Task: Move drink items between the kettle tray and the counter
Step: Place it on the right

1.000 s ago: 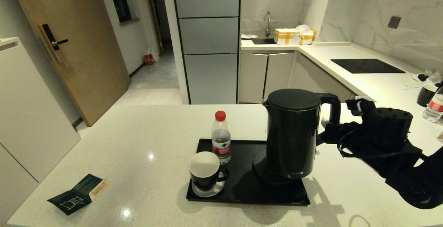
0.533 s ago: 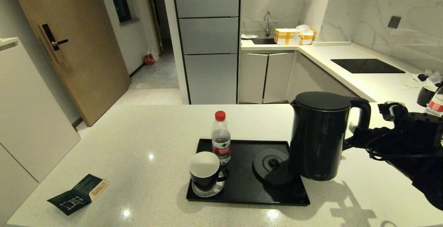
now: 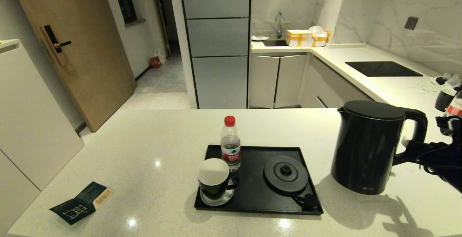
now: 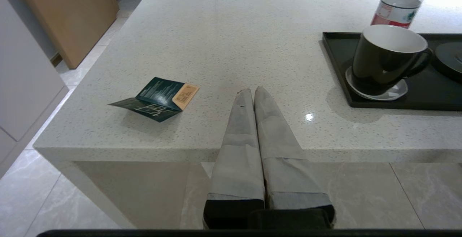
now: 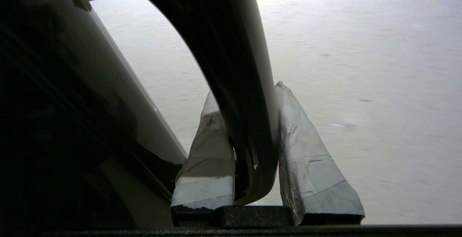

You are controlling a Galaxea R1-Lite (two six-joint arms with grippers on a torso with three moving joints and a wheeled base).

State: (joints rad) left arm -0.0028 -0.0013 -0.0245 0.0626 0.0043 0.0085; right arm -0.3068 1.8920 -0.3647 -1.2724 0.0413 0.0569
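The right end effector point(image 5: 249, 96) is clamped on the loop handle point(image 5: 245, 85) of the black kettle point(image 3: 366, 148), with 1 taped finger on each side of the handle. The kettle stands upright over the tabletop point(image 3: 151, 139), just to the right of the black tray point(image 3: 252, 201) and clear of it; contact with the tabletop cannot be confirmed. On the tray sit the round kettle base point(image 3: 286, 175), a water bottle point(image 3: 230, 145) and a black cup point(image 3: 213, 177) on a saucer. A folded leaflet point(image 3: 81, 202) lies well to the left. The left end effector point(image 4: 254, 94) is parked at the near tabletop edge, its 2 fingers pressed together and empty.
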